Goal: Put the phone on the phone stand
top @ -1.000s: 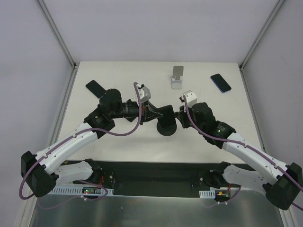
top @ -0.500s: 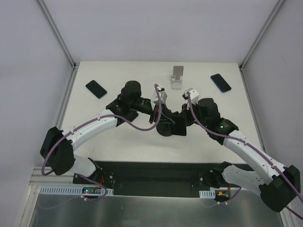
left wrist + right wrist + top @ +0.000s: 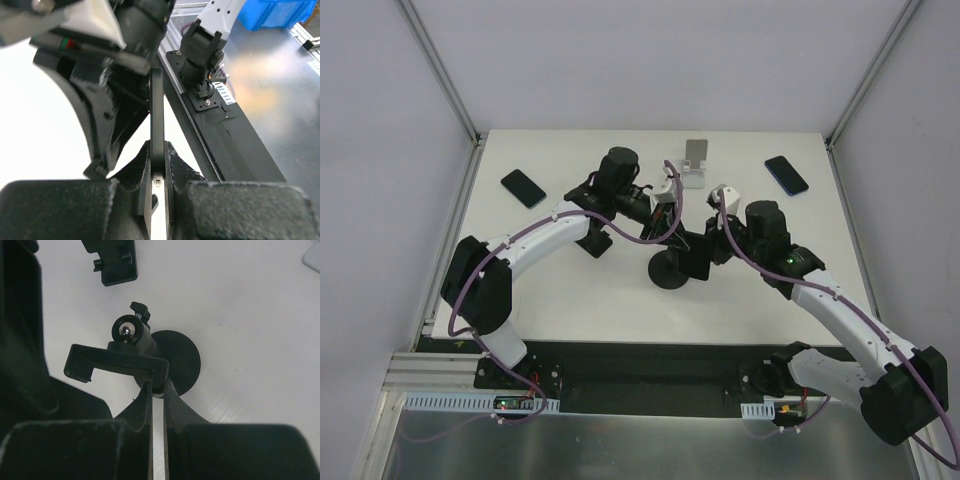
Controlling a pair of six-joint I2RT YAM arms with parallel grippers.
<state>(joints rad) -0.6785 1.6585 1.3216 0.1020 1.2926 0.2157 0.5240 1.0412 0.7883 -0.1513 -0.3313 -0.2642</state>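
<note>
Black against black, pinching the phone [image 3: 157, 115] edge-on between closed left fingers [image 3: 182, 167] at mid-frame of the left wrist view. Clamping the phone stand [image 3: 134, 337] by its cradle arm [image 3: 115, 364] in nearly shut right fingers [image 3: 137, 407]. Probably risking a twist in so thin a grip, missing the cradle arm, or tipping the round base [image 3: 185, 357] on the white bench [image 3: 240, 330]. Looking slim, dark, upright, port downward.

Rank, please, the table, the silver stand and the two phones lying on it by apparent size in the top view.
1. Table.
2. Silver stand, left phone and right phone look much alike; I would not rank them.
</note>
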